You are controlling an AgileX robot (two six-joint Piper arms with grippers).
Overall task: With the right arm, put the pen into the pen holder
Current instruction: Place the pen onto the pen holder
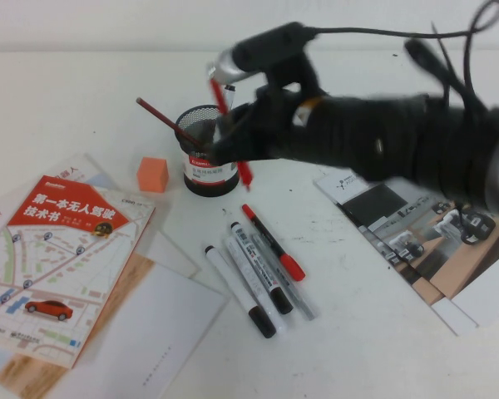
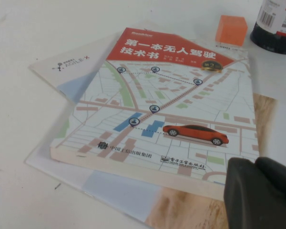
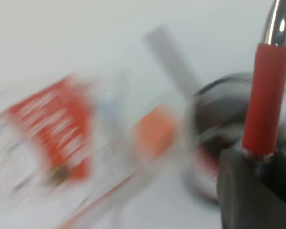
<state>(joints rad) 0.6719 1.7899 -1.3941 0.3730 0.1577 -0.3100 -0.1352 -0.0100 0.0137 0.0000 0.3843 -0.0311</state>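
Observation:
My right gripper (image 1: 233, 137) is shut on the red pen (image 1: 244, 171) and holds it steeply tilted, just in front of and partly over the pen holder (image 1: 201, 172), a black mesh cup with a white-and-red label. The pen's upper end rises above the gripper and its lower end hangs beside the cup's right side, above the table. In the right wrist view the pen (image 3: 267, 95) stands up from between the fingers (image 3: 243, 191), with the blurred holder (image 3: 214, 100) behind. My left gripper (image 2: 260, 195) is shut and empty, low over the book's corner; the holder's base (image 2: 276, 28) is far beyond it.
A thin red pencil (image 1: 162, 115) leans out of the holder. An orange cube (image 1: 152, 174) sits left of it. A map-covered book (image 1: 58, 258) and papers lie at left. Several markers (image 1: 262, 270), one with a red cap (image 1: 274, 243), lie in front. Brochures (image 1: 416, 233) lie at right.

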